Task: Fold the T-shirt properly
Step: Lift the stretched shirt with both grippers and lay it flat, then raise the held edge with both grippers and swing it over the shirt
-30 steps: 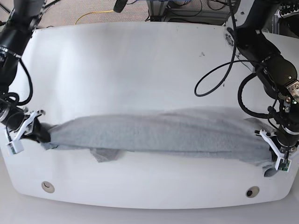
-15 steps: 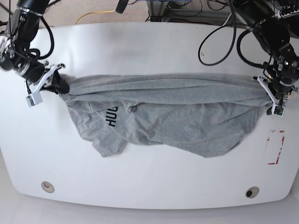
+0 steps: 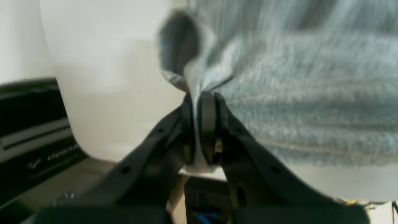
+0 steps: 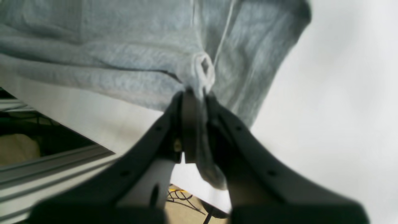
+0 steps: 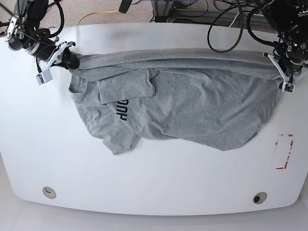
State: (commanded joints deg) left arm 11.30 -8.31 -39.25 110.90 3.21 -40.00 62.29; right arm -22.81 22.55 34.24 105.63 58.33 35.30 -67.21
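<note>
My left gripper (image 3: 199, 102) was closed on a thin pinch of grey cloth, and the two black fingers (image 3: 207, 124) pressed together with the fabric squeezed between them. My right gripper (image 4: 194, 99) was closed in the same way, holding a small bunched fold that stuck out above its tips. In the base view the left gripper (image 5: 285, 73) stood at the far right edge of the cloth and the right gripper (image 5: 61, 57) at the far left edge.

There was one T-shirt (image 5: 183, 103), and I held it with two grippers. It was stretched between them along the far part of the table (image 5: 154, 178), and the rest of it hung forward and lay on the surface with an uneven lower border. One short sleeve (image 5: 127, 86) was folded over the chest, and dark block letters (image 5: 121, 111) showed just below it, partly hidden.

The table was white, smooth and rounded at the corners, with two small round holes (image 5: 48, 192) near the front edge and one red rectangle marking (image 5: 284, 151) on its right side. Behind the table I saw a brown floor, black cables (image 5: 226, 33) and one yellow cable (image 5: 96, 15).

The cloth was heather-grey, soft and wrinkled.
</note>
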